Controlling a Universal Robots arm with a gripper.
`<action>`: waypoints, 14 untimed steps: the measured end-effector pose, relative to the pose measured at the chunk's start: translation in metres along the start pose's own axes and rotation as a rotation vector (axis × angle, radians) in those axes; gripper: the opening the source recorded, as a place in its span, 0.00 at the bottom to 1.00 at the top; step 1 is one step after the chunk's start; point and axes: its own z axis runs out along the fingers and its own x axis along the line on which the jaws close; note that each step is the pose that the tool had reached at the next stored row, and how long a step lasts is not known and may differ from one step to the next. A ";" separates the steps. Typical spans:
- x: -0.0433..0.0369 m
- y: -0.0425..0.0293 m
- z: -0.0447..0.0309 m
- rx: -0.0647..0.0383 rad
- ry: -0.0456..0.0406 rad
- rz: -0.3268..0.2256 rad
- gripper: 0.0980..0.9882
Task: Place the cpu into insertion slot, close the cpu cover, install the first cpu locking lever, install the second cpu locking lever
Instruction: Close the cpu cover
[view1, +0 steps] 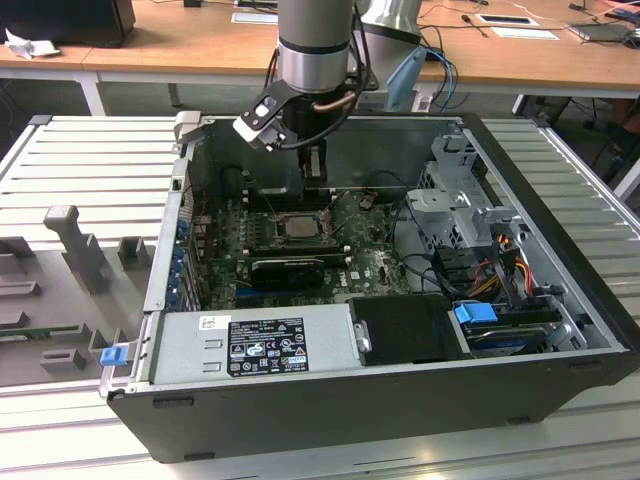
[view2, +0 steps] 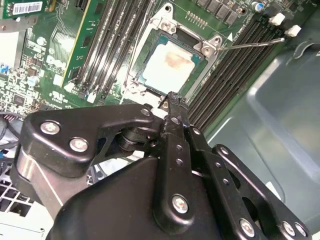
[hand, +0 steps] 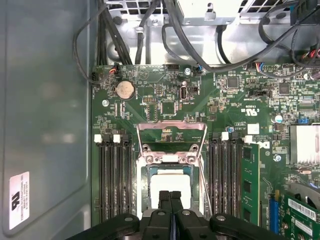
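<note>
**Cpu seated in its slot, cover raised**

An open computer case (view1: 400, 400) lies on its side with the green motherboard (view1: 375, 262) inside. By the exterior view's clock, a silver power supply (view1: 190, 345) runs along the six o'clock edge. Its black label (view1: 268, 345) carries dense white print and small logos. A white sticker (hand: 19, 200) with dark print sits on the grey case wall. The gripper (view1: 314, 178) hangs just at twelve o'clock of the socket, its two black fingers (hand: 164, 200) pressed together and holding nothing. The cpu cover (hand: 171, 126) stands swung up off the insertion slot (hand: 146, 182). One wire locking lever (view2: 250, 45) juts free over the memory slots. The cpu (view2: 167, 67), pale with a brownish smear, lies flat in the slot.
</note>
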 end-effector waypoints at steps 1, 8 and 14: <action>0.0000 0.0001 -0.0011 0.000 0.0000 0.000 0.01; 0.0003 0.0005 -0.0106 0.000 0.0000 0.000 0.01; 0.0005 0.0017 -0.0158 0.000 0.0003 0.000 0.01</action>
